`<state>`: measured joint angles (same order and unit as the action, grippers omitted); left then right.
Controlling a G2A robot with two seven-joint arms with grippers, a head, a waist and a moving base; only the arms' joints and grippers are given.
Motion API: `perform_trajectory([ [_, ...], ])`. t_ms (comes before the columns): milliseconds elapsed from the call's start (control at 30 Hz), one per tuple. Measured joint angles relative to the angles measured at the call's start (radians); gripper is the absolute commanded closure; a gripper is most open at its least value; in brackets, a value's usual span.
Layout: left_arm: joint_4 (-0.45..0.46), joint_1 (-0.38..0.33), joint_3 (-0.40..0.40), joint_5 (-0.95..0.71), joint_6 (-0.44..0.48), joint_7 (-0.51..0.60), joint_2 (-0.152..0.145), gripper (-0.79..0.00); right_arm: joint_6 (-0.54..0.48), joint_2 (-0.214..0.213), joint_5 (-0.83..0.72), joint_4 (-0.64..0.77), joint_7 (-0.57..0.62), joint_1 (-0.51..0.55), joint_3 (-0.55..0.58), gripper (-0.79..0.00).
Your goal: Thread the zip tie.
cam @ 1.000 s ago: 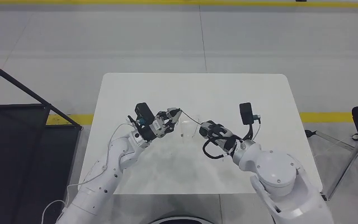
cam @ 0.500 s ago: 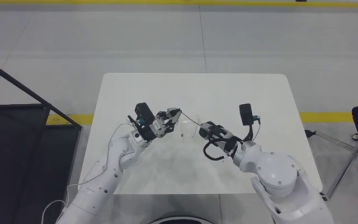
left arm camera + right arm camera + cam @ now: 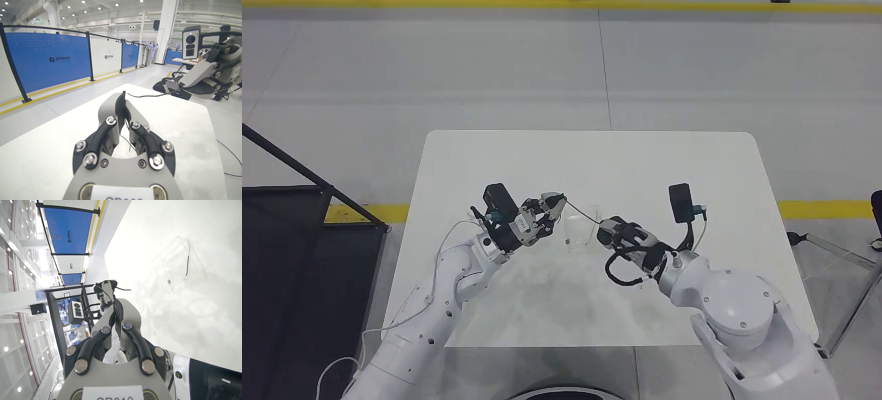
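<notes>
The left pincer (image 3: 123, 97) is pressing its pads fully together, and a thin black strand of the zip tie (image 3: 151, 96) is showing between them. The right pincer (image 3: 115, 304) is pinching shut too, with the tie running into its fingertips. The tie is hanging in the air as a slack line from one pincer's tips to the other's. A short free end is poking out just beside the left pincer's tip.

Both pincers are hovering above the white table (image 3: 692, 180), with their tips pointing toward each other and a little apart. Below the gap between the tips, a clear box (image 3: 175, 256) is sitting on the table, apart from both pincers and under the strand. A spare black tie (image 3: 187, 265) is lying inside it, and a small brownish speck (image 3: 169, 281) is showing near that tie's end.
</notes>
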<state>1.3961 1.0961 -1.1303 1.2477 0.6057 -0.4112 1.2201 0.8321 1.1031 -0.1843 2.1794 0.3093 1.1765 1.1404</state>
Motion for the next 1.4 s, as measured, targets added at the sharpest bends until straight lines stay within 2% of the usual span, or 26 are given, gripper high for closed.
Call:
perform_trajectory([
  [833,0.0,0.0,0.0,0.0,0.0,0.0,0.0,0.0,0.047,0.015,-0.027,-0.021,0.001,-0.042,0.0,0.0],
  [1400,0.0,0.0,0.0,0.0,0.0,0.0,0.0,0.0,-0.013,0.022,-0.065,-0.021,-0.002,-0.023,0.024,0.0],
])
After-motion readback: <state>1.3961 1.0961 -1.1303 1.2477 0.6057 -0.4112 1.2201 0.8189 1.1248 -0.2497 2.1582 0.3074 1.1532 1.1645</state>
